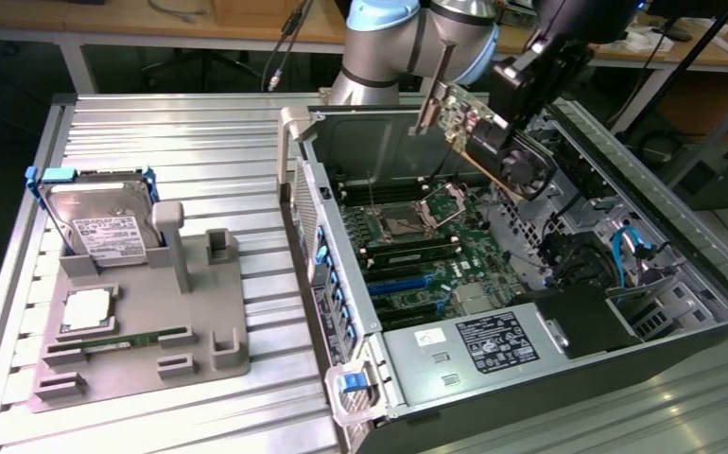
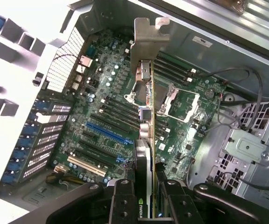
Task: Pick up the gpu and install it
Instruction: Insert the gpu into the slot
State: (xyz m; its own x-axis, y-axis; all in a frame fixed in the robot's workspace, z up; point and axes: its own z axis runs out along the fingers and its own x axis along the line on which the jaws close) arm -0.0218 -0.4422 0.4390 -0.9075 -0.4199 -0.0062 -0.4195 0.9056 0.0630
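Position: the gpu [image 1: 488, 132] hangs in the air above the open computer case [image 1: 318, 203], in the upper centre-right of the exterior view. It is tilted, with its silver bracket [image 1: 428, 102] uppermost and toward the frame's left, and its fan [image 1: 527, 171] lower. It touches nothing inside the case.

Tool: the gripper [image 2: 147, 193] is pressed together on the gpu, one finger [image 2: 122, 198] against each flat face. It pinches the gpu near the middle of its length.

In the wrist view the gpu's edge [image 2: 146, 119] lies across the processor socket [image 2: 174, 100]. The blue slot [image 2: 107, 132] sits off to one side on the motherboard [image 2: 102, 93], so the gpu is not lined up with it.

Likely hazards:
- Misalignment. Lowered at this tilt, a corner would probably reach the motherboard first and jam against the slot or scrape nearby parts.
- Bracket snag. The bracket sticks out past the board and could catch the case's rear wall.
- Open socket. It lies directly beneath the gpu, so a slip from the pinch could damage it.
- Grip. The hold is at one place only, so a push into the slot could twist the gpu between the fingers.
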